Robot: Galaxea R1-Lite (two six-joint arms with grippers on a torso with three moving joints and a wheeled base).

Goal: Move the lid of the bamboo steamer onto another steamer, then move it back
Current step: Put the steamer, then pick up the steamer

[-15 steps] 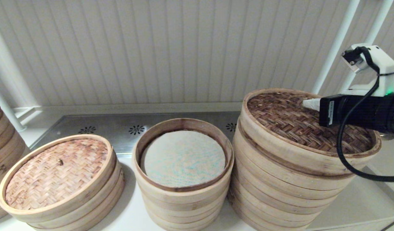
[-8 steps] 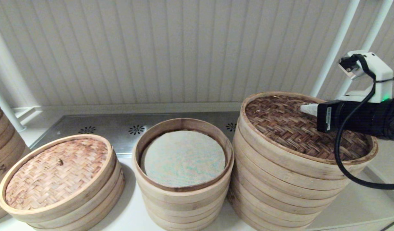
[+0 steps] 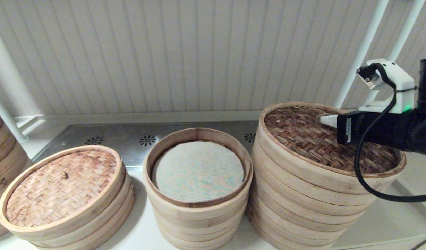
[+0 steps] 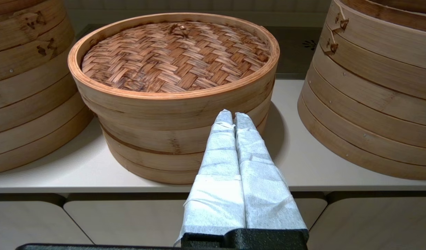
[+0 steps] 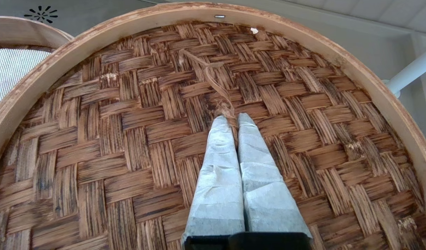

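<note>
Pinching a twisted fibre loop at the centre of the bamboo steamer lid (image 5: 136, 139), the right gripper (image 5: 233, 118) had its wrapped fingers nearly together on the cord, likely because the flat weave offered no other hold. That lid sat on another steamer (image 3: 303, 205), the widest stack, at the right of a pale counter (image 3: 143, 236) before a ribbed wall (image 3: 164, 52). Beside a lower, knobbed stack, the left gripper (image 4: 233, 116) waited, fingers pressed together and empty.
</note>
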